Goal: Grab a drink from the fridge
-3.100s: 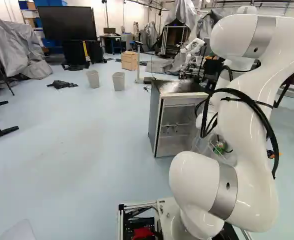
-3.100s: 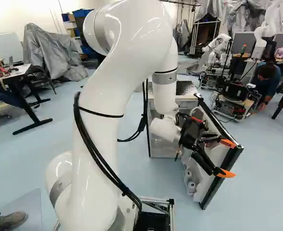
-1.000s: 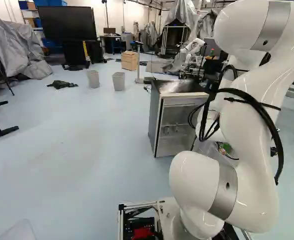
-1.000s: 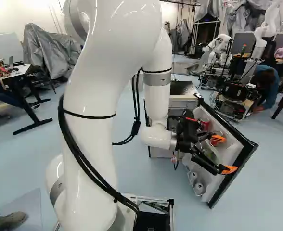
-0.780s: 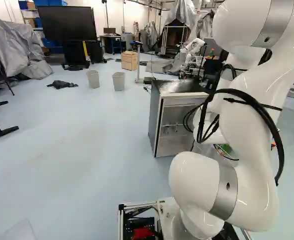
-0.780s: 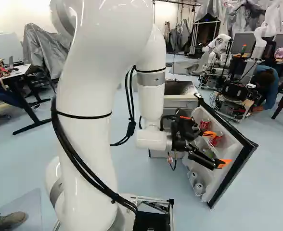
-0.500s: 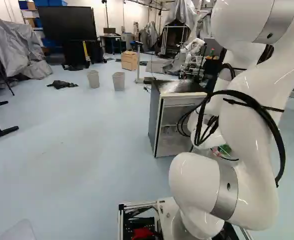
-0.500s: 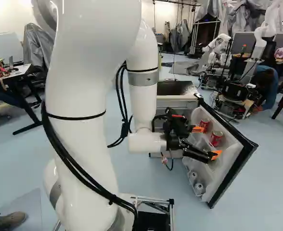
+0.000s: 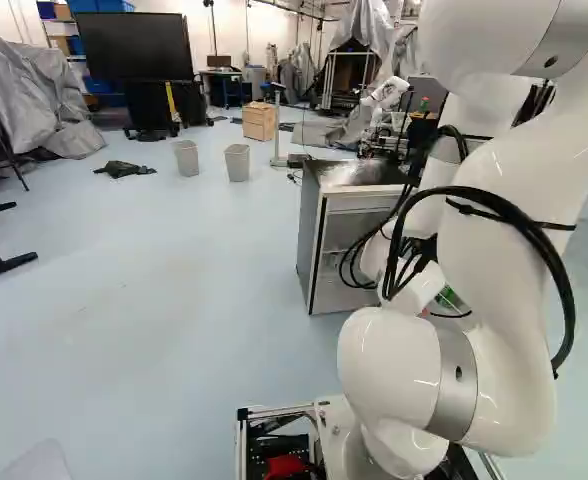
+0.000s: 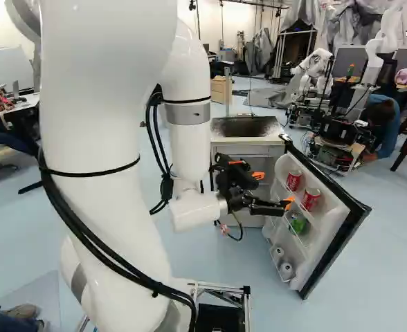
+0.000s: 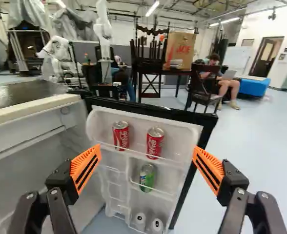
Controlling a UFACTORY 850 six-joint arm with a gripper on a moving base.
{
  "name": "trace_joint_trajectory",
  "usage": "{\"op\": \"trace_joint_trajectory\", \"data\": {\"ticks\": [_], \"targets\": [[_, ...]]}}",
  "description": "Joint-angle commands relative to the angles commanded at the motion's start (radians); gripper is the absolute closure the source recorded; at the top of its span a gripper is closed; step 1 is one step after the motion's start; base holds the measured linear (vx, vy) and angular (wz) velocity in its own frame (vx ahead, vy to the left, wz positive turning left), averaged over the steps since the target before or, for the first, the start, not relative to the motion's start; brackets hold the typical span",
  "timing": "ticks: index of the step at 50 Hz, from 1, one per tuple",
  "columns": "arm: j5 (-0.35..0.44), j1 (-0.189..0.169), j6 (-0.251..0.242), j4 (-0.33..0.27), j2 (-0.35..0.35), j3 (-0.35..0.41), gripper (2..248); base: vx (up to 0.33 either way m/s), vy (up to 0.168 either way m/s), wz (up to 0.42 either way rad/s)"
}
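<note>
The gripper (image 10: 269, 192) is at the fridge's open front, left of the door in the right base view. In the wrist view the gripper (image 11: 147, 168) stands wide open, nothing between its orange pads. Ahead of it is the inside of the open fridge door (image 11: 182, 127). Two red cans (image 11: 120, 136) (image 11: 154, 143) stand apart on the door's upper shelf. A green can (image 11: 147, 177) sits on the shelf below, and two pale cans (image 11: 140, 221) (image 11: 157, 225) at the bottom. The fridge body (image 9: 359, 235) shows beyond the arm in the left base view.
The fridge's dark top (image 10: 246, 126) and pale front edge (image 11: 33, 109) lie beside the gripper. Past the door stand another robot (image 10: 314, 72), chairs and a table (image 11: 170, 71). Two bins (image 9: 237, 162) stand on the floor farther off.
My arm has swung leftward in the right base view, carrying the open gripper away from the door and uncovering the cans on its shelves. Earlier the door also opened wider. The base has not moved.
</note>
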Motion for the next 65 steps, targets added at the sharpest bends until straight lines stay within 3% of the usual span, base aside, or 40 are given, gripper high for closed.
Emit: {"op": "trace_joint_trajectory", "data": {"ticks": [19, 45, 65], "targets": [[0.024, -0.005, 0.0, -0.2, -0.004, -0.005, 3, 0.0, 0.0, 0.0], [0.028, -0.037, 0.0, -0.473, -0.045, -0.057, 3, 0.0, 0.0, 0.0], [-0.097, -0.061, 0.0, -0.616, -0.096, -0.124, 3, 0.0, 0.0, 0.0]]}}
